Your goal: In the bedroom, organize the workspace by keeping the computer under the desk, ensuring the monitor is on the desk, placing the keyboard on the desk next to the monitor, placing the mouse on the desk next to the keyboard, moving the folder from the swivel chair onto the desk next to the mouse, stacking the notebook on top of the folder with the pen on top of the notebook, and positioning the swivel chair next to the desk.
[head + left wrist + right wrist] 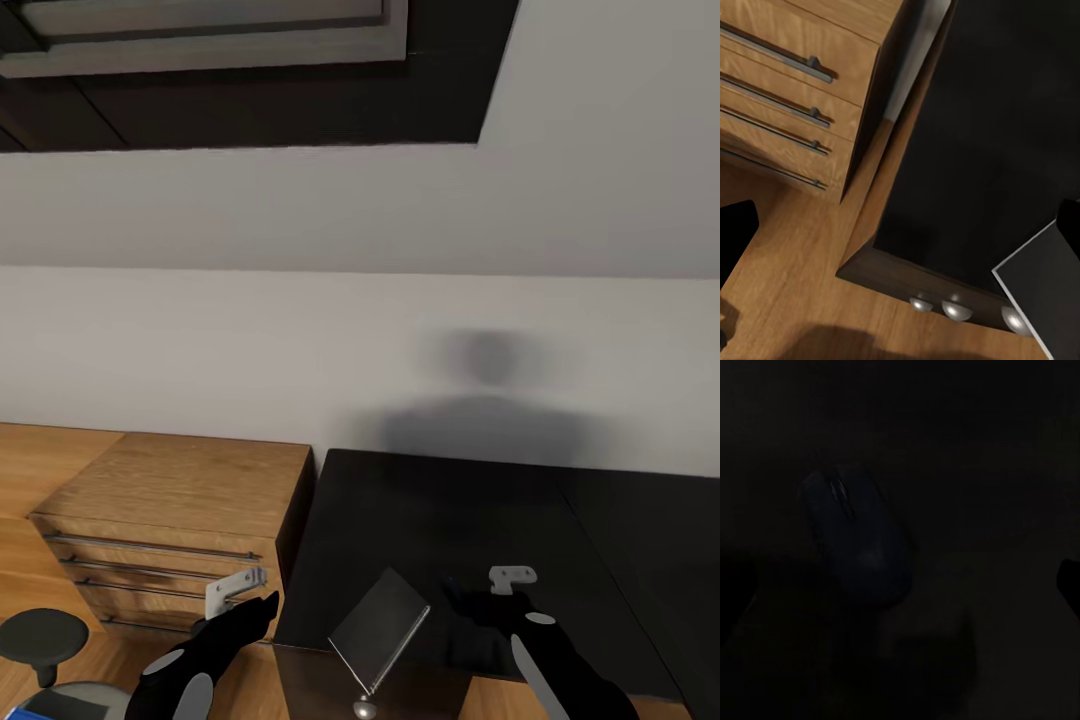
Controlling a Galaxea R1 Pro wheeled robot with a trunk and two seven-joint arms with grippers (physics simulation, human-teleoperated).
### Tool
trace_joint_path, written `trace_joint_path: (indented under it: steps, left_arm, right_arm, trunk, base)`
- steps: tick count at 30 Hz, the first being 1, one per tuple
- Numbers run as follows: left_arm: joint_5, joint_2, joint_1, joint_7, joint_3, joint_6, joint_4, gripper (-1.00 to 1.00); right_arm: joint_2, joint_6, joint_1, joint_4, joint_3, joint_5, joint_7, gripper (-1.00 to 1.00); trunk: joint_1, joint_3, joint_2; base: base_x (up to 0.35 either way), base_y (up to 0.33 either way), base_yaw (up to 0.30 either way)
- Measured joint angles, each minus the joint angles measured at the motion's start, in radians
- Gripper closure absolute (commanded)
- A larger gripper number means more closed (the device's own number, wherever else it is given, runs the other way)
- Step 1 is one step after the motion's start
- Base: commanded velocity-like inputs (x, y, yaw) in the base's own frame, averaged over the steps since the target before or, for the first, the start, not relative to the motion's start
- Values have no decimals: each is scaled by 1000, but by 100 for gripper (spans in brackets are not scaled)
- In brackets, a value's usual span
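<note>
Nearest me, the left gripper [250, 600] hangs off the desk's end, over the wood floor [787, 255], holding nothing; whether its fingers are apart I cannot tell. Low at the corner, a sliver of blue folder [40, 713] rests on the chair [85, 695], not yet moved. The notebook [380, 628] sits tilted at the desk's near edge, 1 corner jutting past it above the 3 silver knobs [956, 307].

The right gripper [497, 598] hovers over the black desk [440, 510], and its wrist view shows the mouse [866, 540] lying just below on the dark top, fingers spread on both sides but not touching it.

The risks, as I judge them: the mouse is small, rounded and dark on dark, so a closing grip could be misjudged and squirt it sideways. The notebook's overhang means any brush from either arm could tip it to the floor. Beyond the left gripper, the wooden drawers [180, 530] stand close enough to catch a swinging elbow.
</note>
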Motion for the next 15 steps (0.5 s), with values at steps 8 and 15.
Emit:
trace_joint_path:
  steps: [8,15]
  left_arm:
    - [0,1,0,0,2,0,0,-100]
    - [0,1,0,0,2,0,0,-100]
  right_arm:
    - [0,0,0,16,0,1,6,-100]
    - [0,-1,-1,31,0,2,6,-100]
  trunk:
    - [31,-25,-56]
    - [58,-47,-105]
  base:
    - [0,0,0]
    - [0,0,0]
